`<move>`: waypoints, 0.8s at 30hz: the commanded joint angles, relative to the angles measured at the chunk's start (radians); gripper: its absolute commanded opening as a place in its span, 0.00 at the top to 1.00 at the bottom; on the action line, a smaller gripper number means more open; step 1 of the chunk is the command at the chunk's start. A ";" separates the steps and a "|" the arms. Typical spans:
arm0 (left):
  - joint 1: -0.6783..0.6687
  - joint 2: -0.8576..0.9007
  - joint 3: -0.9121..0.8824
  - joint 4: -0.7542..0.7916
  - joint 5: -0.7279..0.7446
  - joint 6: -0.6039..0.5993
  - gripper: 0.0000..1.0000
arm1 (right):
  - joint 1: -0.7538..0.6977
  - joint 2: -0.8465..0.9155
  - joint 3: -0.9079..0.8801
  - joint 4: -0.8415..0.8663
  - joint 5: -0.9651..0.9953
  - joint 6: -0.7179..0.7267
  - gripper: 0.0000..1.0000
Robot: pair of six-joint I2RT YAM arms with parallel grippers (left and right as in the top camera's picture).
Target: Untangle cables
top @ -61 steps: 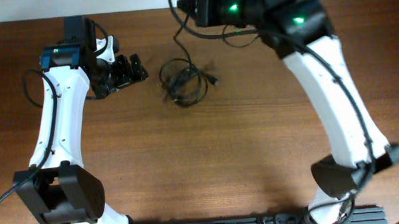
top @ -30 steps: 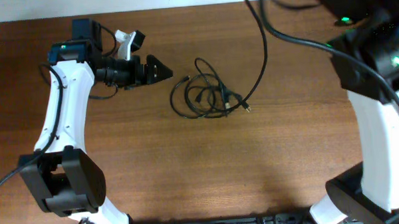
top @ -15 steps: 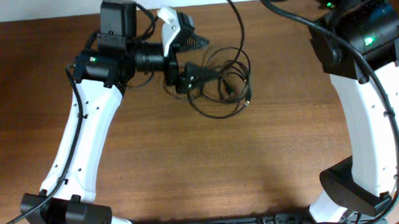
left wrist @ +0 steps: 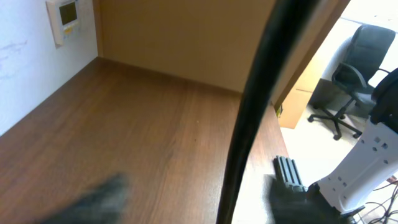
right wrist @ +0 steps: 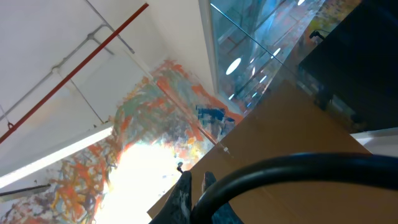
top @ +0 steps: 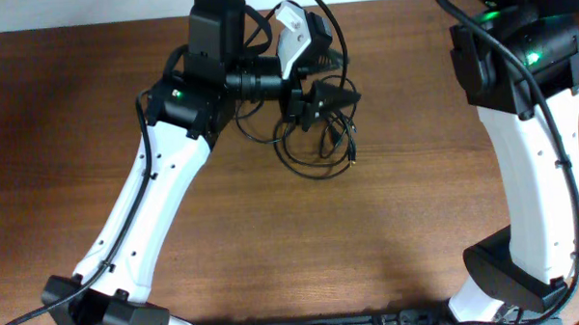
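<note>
A tangle of thin black cables (top: 313, 142) lies on the wooden table (top: 273, 250) at the upper middle. One strand (top: 331, 21) rises from it and leaves the overhead view at the top. My left gripper (top: 333, 79) is open, right over the tangle's upper part. In the left wrist view its blurred fingers (left wrist: 93, 199) stand wide apart, and a black cable (left wrist: 249, 124) runs between them. My right gripper (right wrist: 197, 186) points up at the ceiling, its fingers close together on a black cable (right wrist: 298, 165) that arches away. It is out of the overhead view.
The right arm (top: 525, 125) stands along the right side of the table. The left arm (top: 155, 196) crosses from bottom left to the tangle. An office chair (left wrist: 357, 68) and a wall panel (left wrist: 65, 15) show beyond the table.
My left arm has swung right and reached the tangle. The tangle was dragged right. The right arm swung from the upper middle to the right and lifted a strand.
</note>
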 commanded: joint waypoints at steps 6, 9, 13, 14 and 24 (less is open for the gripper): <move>-0.008 0.001 0.005 0.004 -0.019 -0.016 1.00 | -0.015 -0.008 0.011 0.003 -0.047 -0.024 0.96; 0.053 -0.015 0.006 0.030 -0.088 -0.160 1.00 | -0.147 -0.007 0.011 -0.236 -0.045 -0.232 0.96; 0.175 -0.113 0.013 0.209 -0.088 -0.329 1.00 | -0.322 0.013 0.010 -0.801 -0.046 -0.519 0.76; 0.200 -0.146 0.012 0.270 -0.088 -0.368 1.00 | -0.342 0.026 0.010 -0.936 -0.046 -0.633 0.48; 0.215 -0.197 0.020 0.792 -0.441 -0.731 1.00 | -0.308 0.117 -0.103 -1.517 0.169 -1.060 0.04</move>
